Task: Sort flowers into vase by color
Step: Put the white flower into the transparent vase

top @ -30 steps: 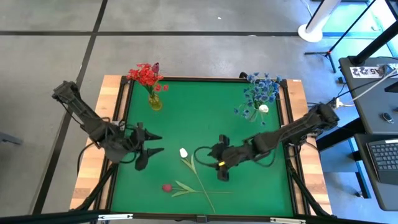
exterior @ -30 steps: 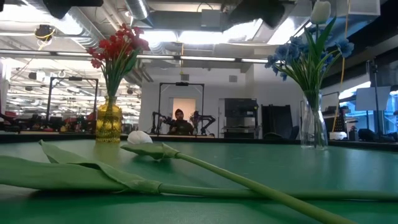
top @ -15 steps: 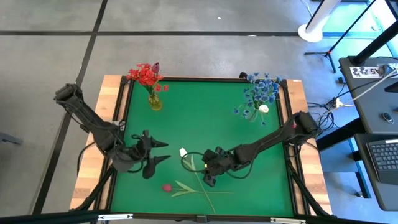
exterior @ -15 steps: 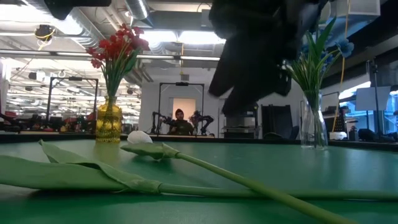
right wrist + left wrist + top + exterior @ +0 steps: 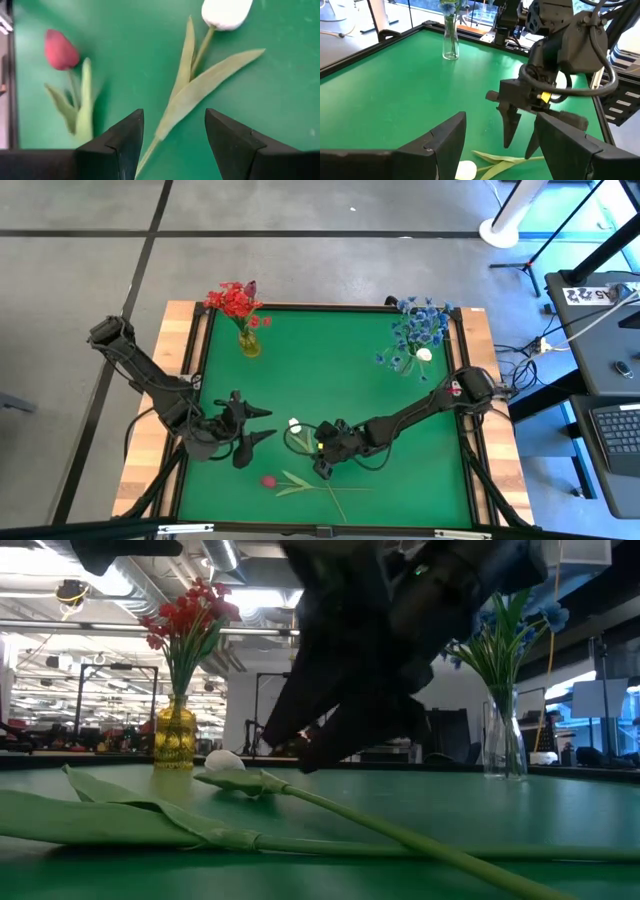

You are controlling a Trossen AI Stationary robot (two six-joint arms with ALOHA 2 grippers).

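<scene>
Hanging low over the green tabletop (image 5: pixel 330 370), the right claw (image 5: pixel 322 467) has its fingers apart above the stem of the white tulip (image 5: pixel 295 425), holding nothing. The dark red-pink bud (image 5: pixel 268 480) lies at 7 o'clock from that claw. The left claw (image 5: pixel 258 426) waits at 9 o'clock, fingers wide apart and empty.

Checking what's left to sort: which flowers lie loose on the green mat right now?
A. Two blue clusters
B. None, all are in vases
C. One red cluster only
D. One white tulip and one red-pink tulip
D: the white tulip and the red-pink tulip lie flat on the green mat, outside both vases.
</scene>
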